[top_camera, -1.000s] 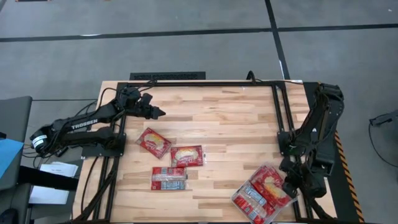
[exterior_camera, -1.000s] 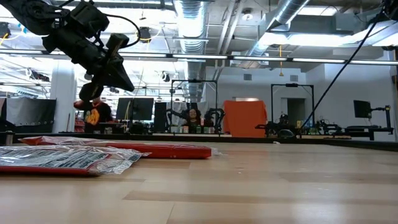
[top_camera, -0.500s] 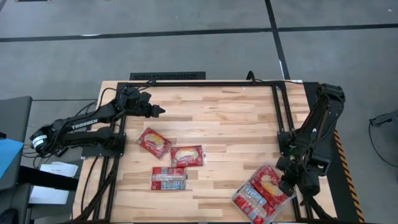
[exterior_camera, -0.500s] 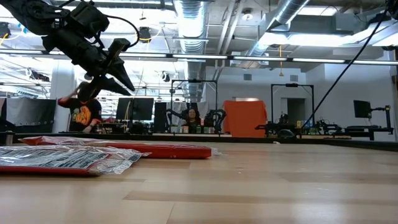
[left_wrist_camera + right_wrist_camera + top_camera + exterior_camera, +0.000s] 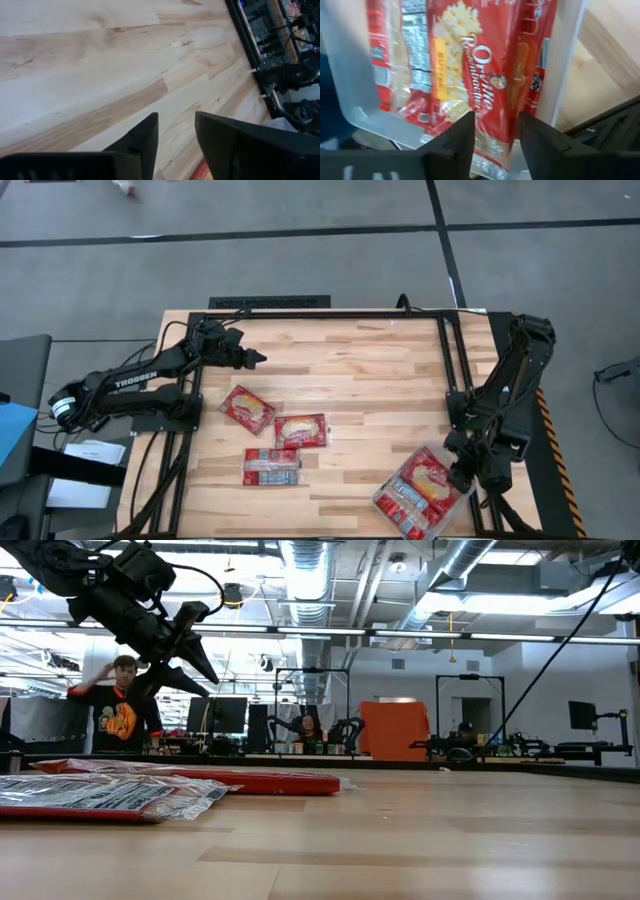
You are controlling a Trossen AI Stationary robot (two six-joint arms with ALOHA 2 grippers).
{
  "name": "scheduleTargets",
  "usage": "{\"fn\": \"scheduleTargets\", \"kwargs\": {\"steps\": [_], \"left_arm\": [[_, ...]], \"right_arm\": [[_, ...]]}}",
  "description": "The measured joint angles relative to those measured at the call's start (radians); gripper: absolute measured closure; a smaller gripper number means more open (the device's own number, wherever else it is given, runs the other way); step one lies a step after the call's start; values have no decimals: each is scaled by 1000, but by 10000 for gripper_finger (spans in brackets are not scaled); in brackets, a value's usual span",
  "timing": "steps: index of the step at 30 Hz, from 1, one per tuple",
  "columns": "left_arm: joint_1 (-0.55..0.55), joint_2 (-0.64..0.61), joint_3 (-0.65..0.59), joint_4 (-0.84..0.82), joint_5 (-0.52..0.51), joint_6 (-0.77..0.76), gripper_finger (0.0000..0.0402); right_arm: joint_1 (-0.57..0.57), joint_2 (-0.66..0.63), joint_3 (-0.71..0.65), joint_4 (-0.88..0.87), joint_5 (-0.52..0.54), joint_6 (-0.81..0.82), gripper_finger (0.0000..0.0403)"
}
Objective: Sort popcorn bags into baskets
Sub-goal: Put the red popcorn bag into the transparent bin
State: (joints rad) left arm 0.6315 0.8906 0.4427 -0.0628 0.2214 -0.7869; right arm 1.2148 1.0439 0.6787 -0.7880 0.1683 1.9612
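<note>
Three red popcorn bags lie flat on the wooden table at its left middle: one, one and one; they also show in the low view. The clear tray stands at the near right corner and holds several more bags. My right gripper hovers open over the tray's right side; its fingers stand apart above the top bag, inside the tray's rim. My left gripper is open and empty, raised above the far left of the table.
A black metal frame runs along the table's far and right sides beside the right arm's base. Bare wood lies between the loose bags and the tray. A person stands in the room beyond the table.
My right gripper has shifted slightly, and the top bag now lies lower and flatter in the tray. My left gripper's fingers have spread apart in the low view. The person in the room behind has moved to the left.
</note>
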Motion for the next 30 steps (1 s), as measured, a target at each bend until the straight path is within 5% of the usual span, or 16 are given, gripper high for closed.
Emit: {"fn": "scheduleTargets", "kwargs": {"steps": [7, 14, 18, 24, 30], "left_arm": [[0, 0, 0, -3, 64, 39, 280], [-26, -1, 0, -229, 265, 219, 298], [-137, -1, 0, -375, 164, 268, 329], [-395, -1, 0, -282, -12, 187, 391], [-614, -1, 0, -247, -131, 52, 401]], "right_arm": [[-99, -5, 57, 3, 75, -76, 237], [-355, -5, 163, 14, 105, -454, 259], [-518, -4, 172, 48, 105, -663, 269], [-712, 61, 172, 151, 100, -895, 275], [-834, 197, 171, 374, 66, -1094, 277]]}}
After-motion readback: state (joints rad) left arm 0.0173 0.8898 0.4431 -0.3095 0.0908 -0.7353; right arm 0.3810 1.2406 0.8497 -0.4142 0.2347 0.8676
